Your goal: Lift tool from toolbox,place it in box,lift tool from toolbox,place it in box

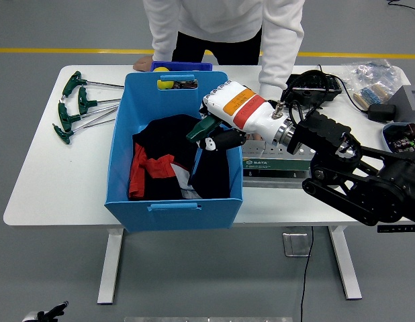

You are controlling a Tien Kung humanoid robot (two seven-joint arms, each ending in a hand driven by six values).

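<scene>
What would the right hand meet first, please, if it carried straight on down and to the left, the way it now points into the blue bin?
Most likely the black clothing piled in the blue bin. The right hand grips the green-handled tool, whose shaft would touch first, though depth is hard to judge from above.

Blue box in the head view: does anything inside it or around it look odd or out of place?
Yes. The blue box meant for tools holds crumpled black and red cloth. The right hand holds a green-handled tool over that cloth. Four more green-handled T wrenches lie loose on the table's left side, fanned out, not racked.
</scene>
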